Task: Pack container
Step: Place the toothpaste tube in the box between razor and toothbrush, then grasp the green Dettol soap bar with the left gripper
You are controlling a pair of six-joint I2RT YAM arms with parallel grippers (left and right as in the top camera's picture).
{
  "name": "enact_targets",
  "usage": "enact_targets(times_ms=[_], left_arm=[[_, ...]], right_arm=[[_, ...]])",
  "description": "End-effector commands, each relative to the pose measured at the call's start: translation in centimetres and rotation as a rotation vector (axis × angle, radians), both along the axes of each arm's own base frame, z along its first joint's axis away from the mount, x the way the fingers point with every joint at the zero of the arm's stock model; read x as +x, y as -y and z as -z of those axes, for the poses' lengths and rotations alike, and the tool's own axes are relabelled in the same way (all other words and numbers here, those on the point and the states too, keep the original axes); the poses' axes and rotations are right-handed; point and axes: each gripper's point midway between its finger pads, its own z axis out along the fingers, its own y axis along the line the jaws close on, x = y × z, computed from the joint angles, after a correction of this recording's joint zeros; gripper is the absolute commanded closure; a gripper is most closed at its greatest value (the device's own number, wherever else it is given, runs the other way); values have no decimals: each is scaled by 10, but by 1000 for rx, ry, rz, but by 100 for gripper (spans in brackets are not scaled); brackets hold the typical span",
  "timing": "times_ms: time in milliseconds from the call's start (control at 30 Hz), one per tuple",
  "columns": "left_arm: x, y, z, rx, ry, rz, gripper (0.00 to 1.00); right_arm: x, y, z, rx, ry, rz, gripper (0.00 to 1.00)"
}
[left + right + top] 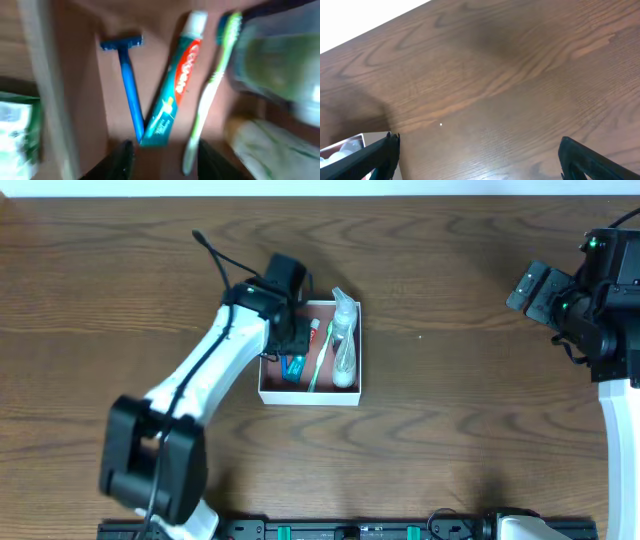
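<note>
While the overhead view shows the container (310, 397) sitting mid-desk (450, 440), the left end effector (290, 338) hangs over its left half, above a razor (293, 366), toothpaste tube (313, 338), toothbrush (320, 362) and spray bottle (343, 340) lying inside. The right end effector (535, 290) is well apart, at the far right.

From the left wrist, blurred, the left end effector (165, 162) is spread and pinches nothing. The toothpaste tube (175, 90) has its tail between the fingertips (120, 160), with the razor (127, 85) and toothbrush (210, 90) on either side.

From the right wrist, the right end effector (482, 160) is spread and empty over bare desk.

Packing looks nearly done. A straight vertical lift, with the fingers wide, should avoid dragging the tube or nudging the razor handle.
</note>
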Motion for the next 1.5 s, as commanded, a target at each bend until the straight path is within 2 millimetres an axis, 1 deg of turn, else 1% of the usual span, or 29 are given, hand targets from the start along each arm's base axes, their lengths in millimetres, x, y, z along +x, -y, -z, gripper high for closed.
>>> enact_targets(times_ms=[0, 67, 100, 167, 233, 300, 367, 467, 500, 533, 633, 767, 833, 967, 1167, 1467], left_arm=[[7, -3, -65, -57, 149, -5, 56], [3, -25, -82, 0, 190, -45, 52], [0, -40, -88, 45, 206, -70, 51], [-5, -71, -96, 139, 220, -116, 45], [-8, -97, -97, 206, 204, -134, 41], [-11, -117, -89, 234, 166, -142, 36], [-12, -136, -76, 253, 120, -174, 34], [-16, -161, -47, 281, 28, -202, 33], [-17, -166, -38, 280, -4, -191, 33], [-17, -166, -22, 251, -55, -152, 33], [-14, -158, 3, 168, -119, -41, 33], [-7, -162, 31, 163, -166, -23, 33], [-5, -161, 41, 162, -181, 5, 32], [-5, -158, 52, 148, -202, 20, 22], [-4, -156, 64, 134, -224, 26, 21], [-13, -156, 95, 132, -316, 31, 21]], right_arm=[[0, 2, 1, 0, -2, 7, 1], [0, 2, 1, 0, -2, 7, 1], [0, 2, 1, 0, -2, 7, 1], [0, 2, 1, 0, -2, 7, 1], [0, 2, 1, 0, -2, 7, 1], [0, 2, 1, 0, -2, 7, 1], [0, 2, 1, 0, -2, 7, 1], [0, 2, 1, 0, -2, 7, 1], [0, 2, 1, 0, -2, 7, 1], [0, 2, 1, 0, -2, 7, 1], [0, 2, 1, 0, -2, 7, 1], [0, 2, 1, 0, -2, 7, 1], [0, 2, 1, 0, -2, 7, 1], [0, 2, 1, 0, -2, 7, 1], [0, 2, 1, 0, -2, 7, 1], [0, 2, 1, 0, -2, 7, 1]])
